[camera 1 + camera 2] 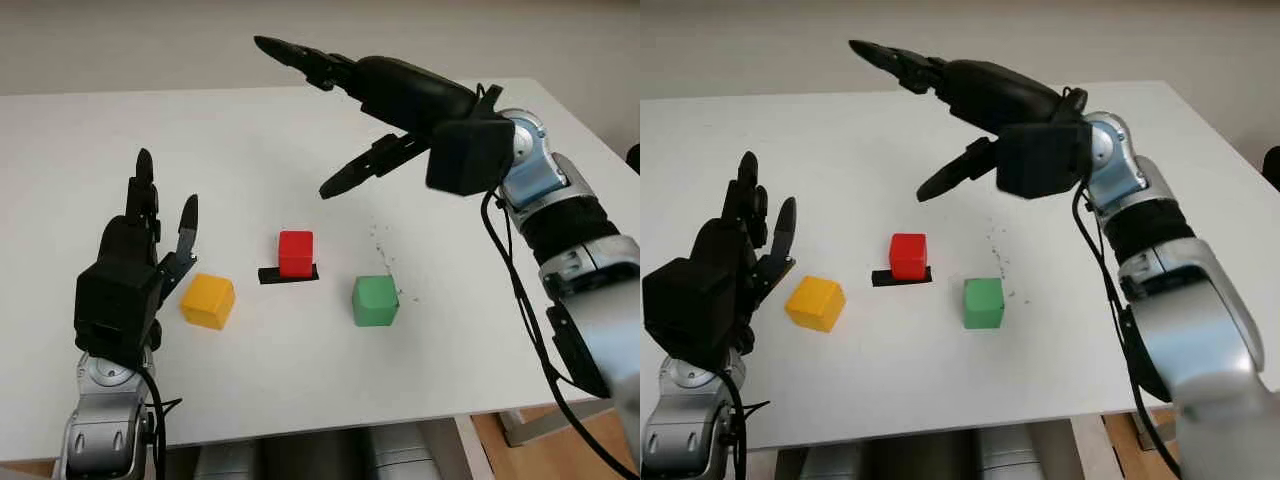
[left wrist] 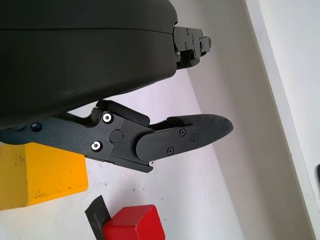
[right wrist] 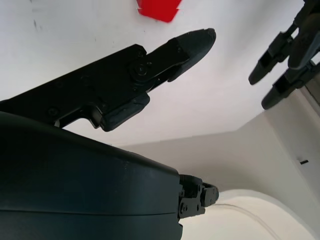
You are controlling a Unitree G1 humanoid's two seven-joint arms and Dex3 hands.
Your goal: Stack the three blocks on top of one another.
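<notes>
I see the red cube (image 1: 295, 252) on a small black flat plate (image 1: 288, 274) mid-worktop (image 1: 300, 130). The yellow cube (image 1: 208, 300) lies at its 8 o'clock, the green cube (image 1: 375, 300) at its 4 o'clock, all apart.

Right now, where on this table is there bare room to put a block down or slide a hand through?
Bare table lies behind the red block, under the raised open right hand. The strip along the near edge, in front of the yellow block and green block, is bare too. It is tightest where the open left hand stands beside the yellow block.
</notes>
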